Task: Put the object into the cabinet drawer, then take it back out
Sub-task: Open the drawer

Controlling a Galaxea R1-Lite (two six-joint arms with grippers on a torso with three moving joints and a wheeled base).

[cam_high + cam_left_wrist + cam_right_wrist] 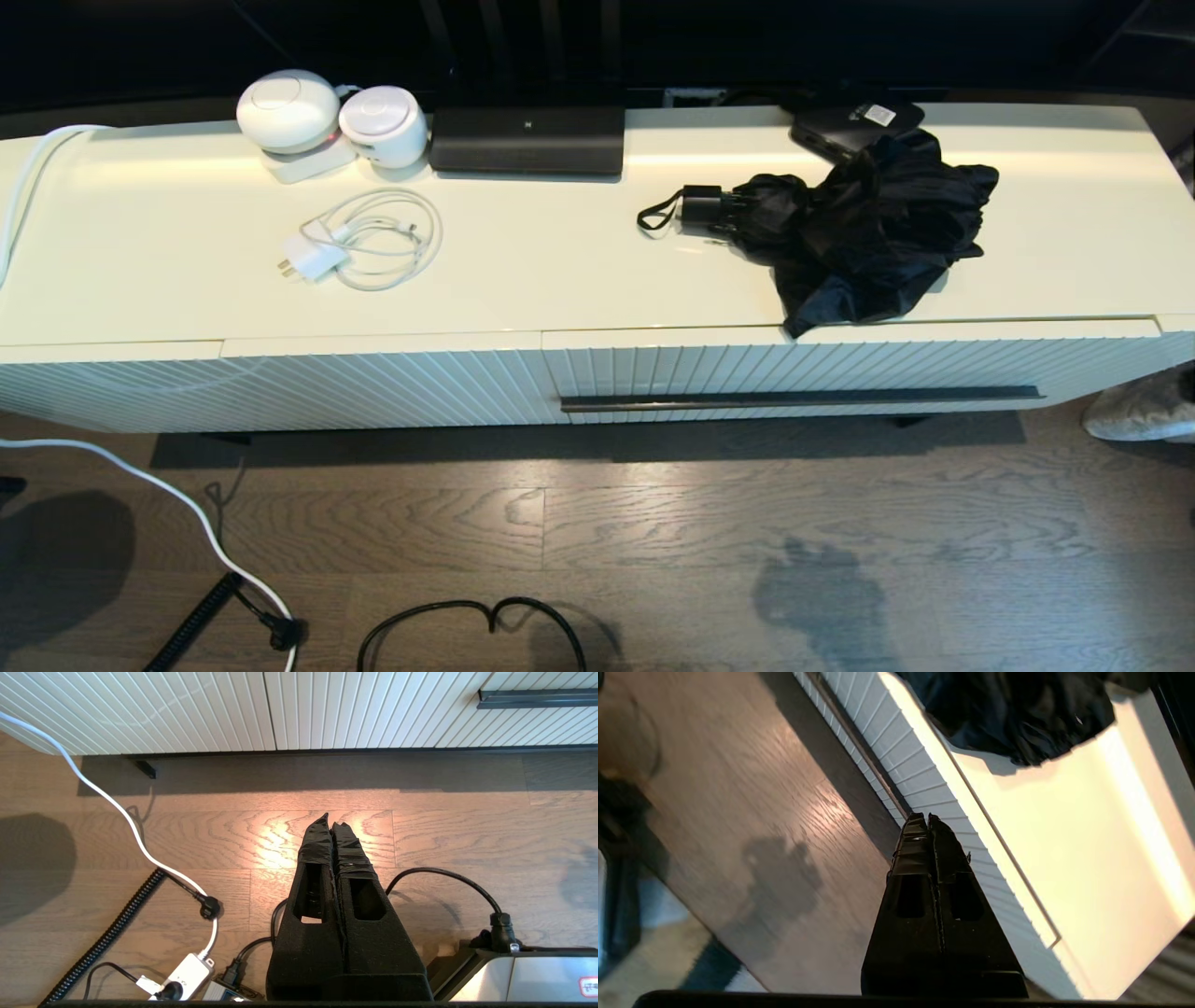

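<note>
Cream-white and glossy, the cabinet top point(560, 271) carries everything, and beneath its right half the cabinet drawer point(840, 373) sits fully pushed in, its dark bar handle point(803, 399) untouched, so I judge that opening it is the first step ahead. Black and bunched, the umbrella point(859, 233) lies on the top above that drawer, its fabric spilling slightly over the front edge, probably just dropped there within reach, with its short handle and wrist loop point(658, 217) pointing towards the cabinet's middle. Only the head view shows the whole layout, but neither arm. The right wrist view supplies what it lacks: the right gripper point(928, 817), pressed closed and holding nothing, hangs over the ribbed front, with the umbrella's fabric well beyond its fingertips and the bar handle just off to one side of them. The left wrist view shows the left gripper point(332, 820), likewise closed and empty, low over the wooden floor point(444, 826), the cabinet front well ahead of its tips.
</note>
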